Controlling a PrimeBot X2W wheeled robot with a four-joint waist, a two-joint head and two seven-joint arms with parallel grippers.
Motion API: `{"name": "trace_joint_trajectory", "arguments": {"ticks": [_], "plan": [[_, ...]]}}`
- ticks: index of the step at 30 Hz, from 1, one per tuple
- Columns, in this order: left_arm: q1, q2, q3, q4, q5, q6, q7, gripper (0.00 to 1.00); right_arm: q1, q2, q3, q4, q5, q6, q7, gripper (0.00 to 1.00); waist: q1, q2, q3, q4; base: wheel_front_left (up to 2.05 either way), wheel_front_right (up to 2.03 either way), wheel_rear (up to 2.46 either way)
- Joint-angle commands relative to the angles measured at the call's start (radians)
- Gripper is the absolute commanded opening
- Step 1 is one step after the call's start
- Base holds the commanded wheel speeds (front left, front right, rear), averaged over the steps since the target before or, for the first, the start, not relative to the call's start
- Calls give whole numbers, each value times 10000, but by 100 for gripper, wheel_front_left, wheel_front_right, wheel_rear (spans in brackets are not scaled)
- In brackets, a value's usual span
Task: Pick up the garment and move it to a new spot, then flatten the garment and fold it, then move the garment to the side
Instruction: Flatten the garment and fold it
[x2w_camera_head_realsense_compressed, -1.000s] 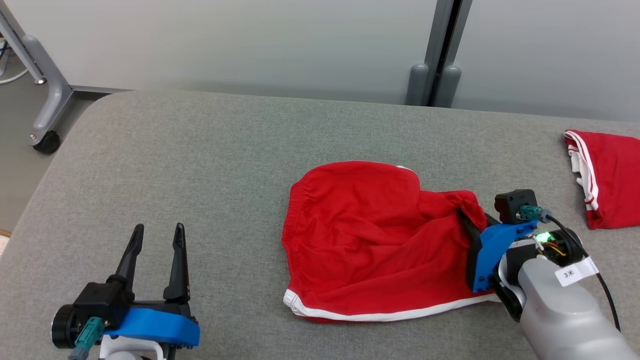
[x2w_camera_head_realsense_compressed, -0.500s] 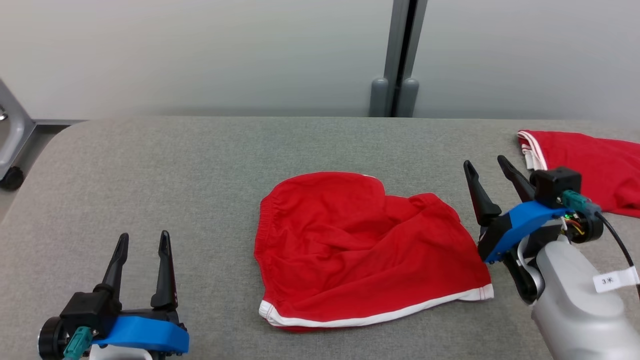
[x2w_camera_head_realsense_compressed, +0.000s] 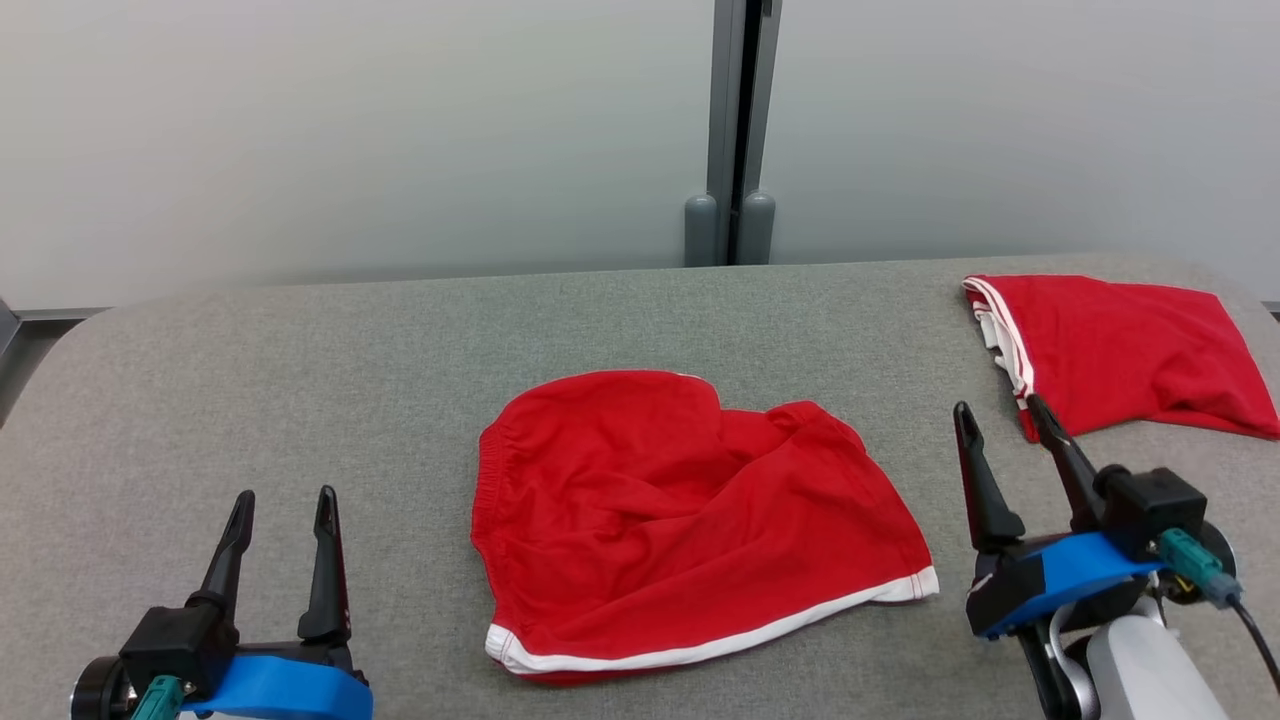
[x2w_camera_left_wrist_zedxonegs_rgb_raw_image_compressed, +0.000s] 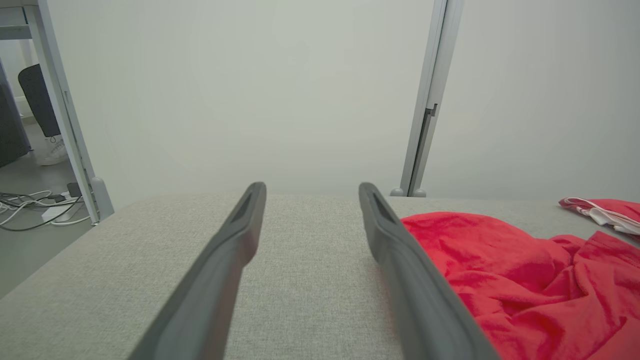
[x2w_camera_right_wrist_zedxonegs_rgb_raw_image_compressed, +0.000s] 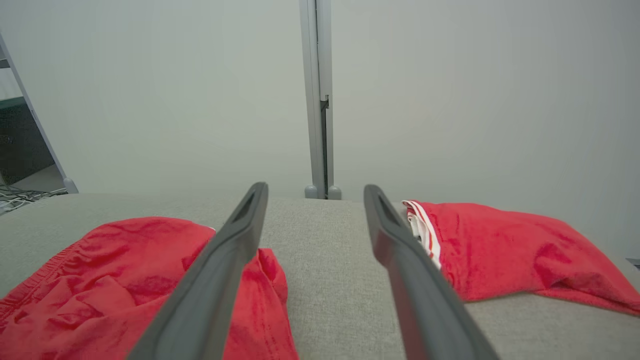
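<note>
— Where is the garment (x2w_camera_head_realsense_compressed: 680, 520) now, from your side?
— It lies in the middle of the grey table (x2w_camera_head_realsense_compressed: 300, 380). It is a pair of red shorts, and it is not flat. The elastic waistband (x2w_camera_head_realsense_compressed: 492, 480) is at the robot's left. The white stripe (x2w_camera_head_realsense_compressed: 700, 645) of the hem runs along the near edge. One part of the cloth is turned over the other, with many wrinkles.
— And the right gripper (x2w_camera_head_realsense_compressed: 997, 405)? Does it grasp the cloth?
— No. Its two dark fingers (x2w_camera_head_realsense_compressed: 980, 480) are spread wide, released, and they point away toward the wall (x2w_camera_head_realsense_compressed: 350, 130). It stands just beside the right corner of the hem, apart from it. In the right wrist view I see bare grey table between the fingers, with the garment on one side and the second red garment (x2w_camera_head_realsense_compressed: 1110, 350) on the other.
— That second one, where does it lie?
— At the far right corner of the table, well apart from the first. It looks folded, and its white-striped edge is turned to the middle.
— The left gripper (x2w_camera_head_realsense_compressed: 285, 493)?
— At the near left, also with the fingers released and wide, over bare table. The garment is to its right, near but not touching. The left wrist view shows the red cloth just past the right finger.
— Behind the table?
— A pale wall with a grey post (x2w_camera_head_realsense_compressed: 735, 130) in the middle.
</note>
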Motion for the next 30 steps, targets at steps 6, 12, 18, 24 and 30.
{"name": "trace_joint_trajectory", "arguments": {"ticks": [6, 12, 18, 24, 30], "plan": [[78, 160, 109, 17, 88, -13, -24, 100, 1300, 365, -435, -1037, -682, 1, 215, 100, -1, -1, -110, -3, 0, 0, 0], [116, 140, 116, 5, 159, 31, -24, 100, 2250, 580, -574, -2012, -948, 1, 745, 100, -1, -1, -137, 71, 0, 0, 0], [160, 130, 131, -3, 182, 58, -24, 100, 2660, 650, -538, -2365, -837, 1, 1016, 100, -1, -1, -123, 82, 0, 0, 0], [104, 178, 136, 68, 150, 48, -24, 100, 2725, 667, -537, -2494, -769, 1, 1149, 100, -1, -1, -119, 120, 0, 0, 0], [85, 181, 145, 118, 127, 46, -24, 100, 2704, 671, -507, -2486, -663, 1, 1174, 100, -1, -1, -122, 118, 0, 0, 0]]}}
